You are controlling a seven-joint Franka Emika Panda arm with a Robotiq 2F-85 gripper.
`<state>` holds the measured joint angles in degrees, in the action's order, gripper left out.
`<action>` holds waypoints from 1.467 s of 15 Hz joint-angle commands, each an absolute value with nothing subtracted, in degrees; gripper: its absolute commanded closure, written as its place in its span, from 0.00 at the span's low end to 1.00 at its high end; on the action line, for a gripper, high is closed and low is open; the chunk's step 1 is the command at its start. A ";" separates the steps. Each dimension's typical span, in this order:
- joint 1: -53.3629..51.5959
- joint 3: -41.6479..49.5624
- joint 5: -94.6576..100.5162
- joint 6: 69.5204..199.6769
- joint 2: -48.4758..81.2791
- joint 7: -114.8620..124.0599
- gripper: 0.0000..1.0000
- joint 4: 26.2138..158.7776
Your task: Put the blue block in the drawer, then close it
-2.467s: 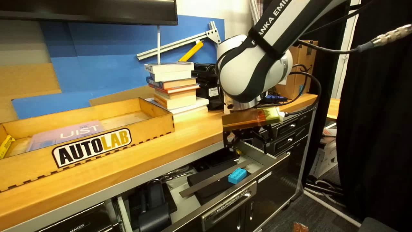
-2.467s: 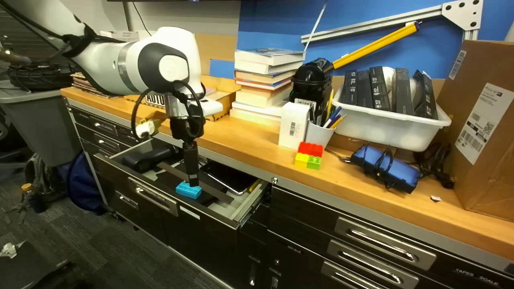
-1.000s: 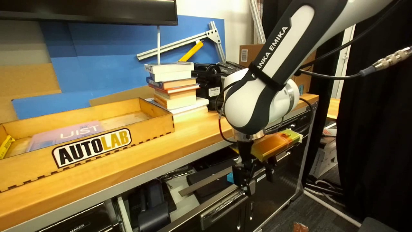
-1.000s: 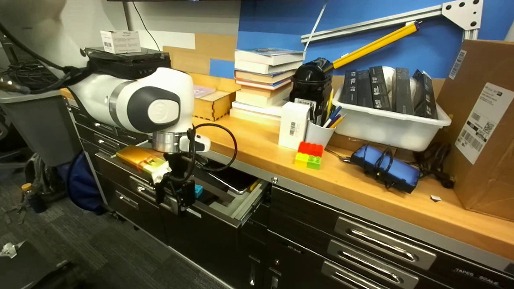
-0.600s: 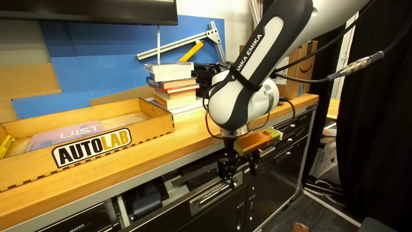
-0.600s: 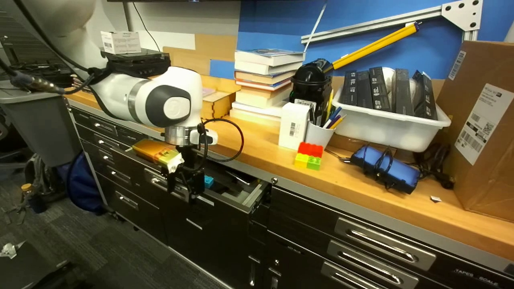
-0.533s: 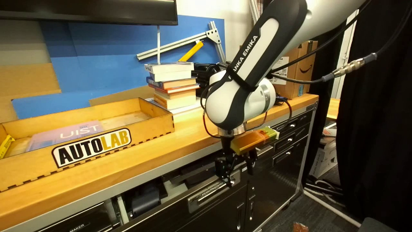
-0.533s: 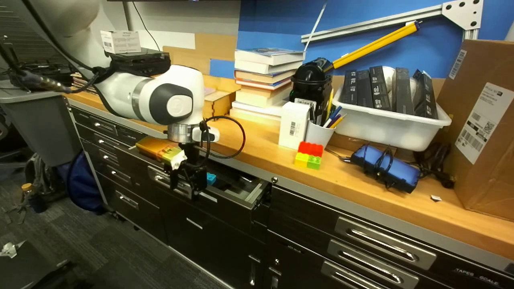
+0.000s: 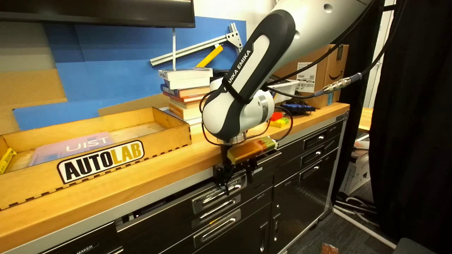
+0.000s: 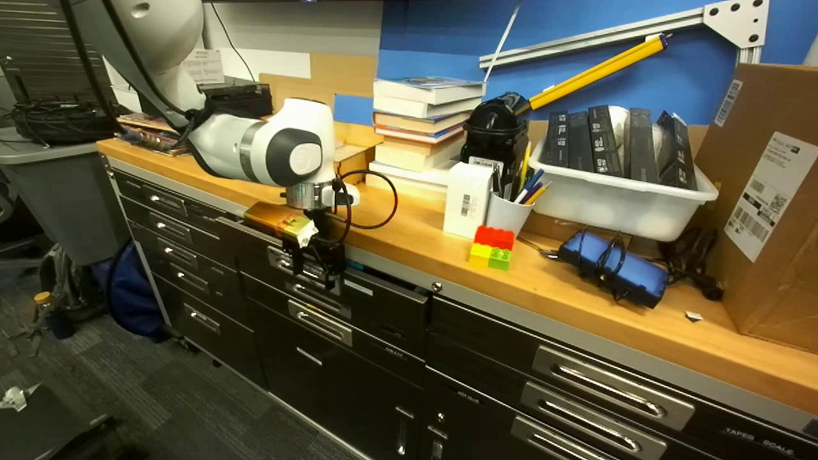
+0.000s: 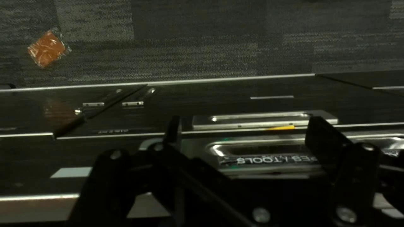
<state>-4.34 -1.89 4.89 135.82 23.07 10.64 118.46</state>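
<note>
The drawer (image 9: 159,218) is pushed almost fully in; a narrow dark gap shows along its top edge in both exterior views (image 10: 390,303). Its silver bar handle (image 11: 258,146) with a tools label lies between my fingers in the wrist view. My gripper (image 9: 238,185) is at the outside of the drawer front, fingers pointing down, apart and with nothing held; it also shows in an exterior view (image 10: 314,278) and in the wrist view (image 11: 243,130). The blue block (image 10: 358,265) shows only as a thin blue sliver in the gap; the rest is hidden inside the drawer.
Similar drawers with silver handles (image 9: 217,227) lie just below. On the worktop stand a wooden box (image 9: 102,158), stacked books (image 10: 425,128), a red, yellow and green brick piece (image 10: 492,246), a white box (image 10: 464,198) and a white bin (image 10: 613,201).
My gripper has gone from above the block inside the drawer to outside its front, then moved toward the cabinet. The drawer has slid from wide open to a narrow gap, block inside.
</note>
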 commanded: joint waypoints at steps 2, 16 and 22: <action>-6.69 -1.29 3.79 149.79 23.21 16.58 0.00 120.23; -13.30 6.10 10.80 145.12 14.17 25.98 0.00 126.55; -10.43 2.29 10.85 128.58 5.19 24.62 0.00 124.04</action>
<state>-12.06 4.65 10.73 134.04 9.69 24.90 124.97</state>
